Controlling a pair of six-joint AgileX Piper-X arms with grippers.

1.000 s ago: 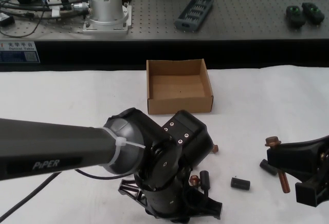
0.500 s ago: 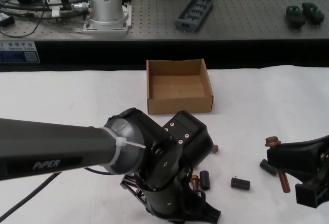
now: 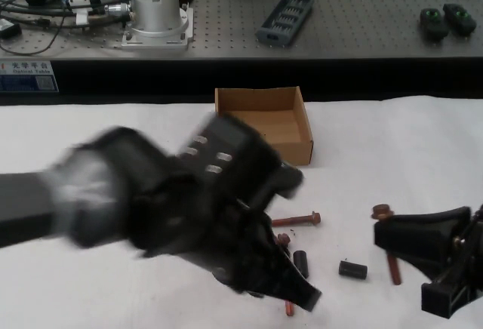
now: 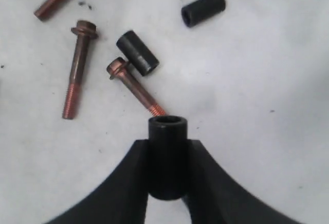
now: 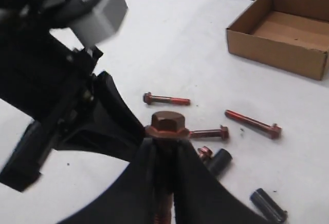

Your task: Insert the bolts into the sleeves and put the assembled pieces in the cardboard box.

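Bolts [image 5: 166, 99] and sleeves [image 5: 221, 161] lie scattered on the white-covered bench [image 3: 362, 140] on the near side of the cardboard box [image 5: 277, 54], and one of each is gripped. The left end effector [image 4: 168, 149] is pinching a black sleeve [image 4: 167, 131] between its two fingers. The sleeve stands along the fingers with its open bore facing the wrist camera and its upper end poking out past the fingertips. Just beyond it lies a loose bolt [image 4: 134, 86], threaded end pointing at the held sleeve's rim; whether the two touch cannot be told. That bolt's head is just beside a second sleeve [image 4: 136, 52]. Another bolt [image 4: 79, 67] lies alongside, and a third sleeve [image 4: 203, 8] lies farther off, apart from the rest. The right end effector [image 5: 165, 148] is pressed onto a copper-coloured bolt [image 5: 165, 123], gripping the shank just under the hexagonal head, so the head sits above the fingertips and the thread hangs down between them. In the high view this held bolt is over the bench's right side, well apart from the box. The left arm [image 3: 151, 208] reaches across the middle, its end effector near two loose sleeves. The box stands open at the far edge of the scatter, well apart from both end effectors.
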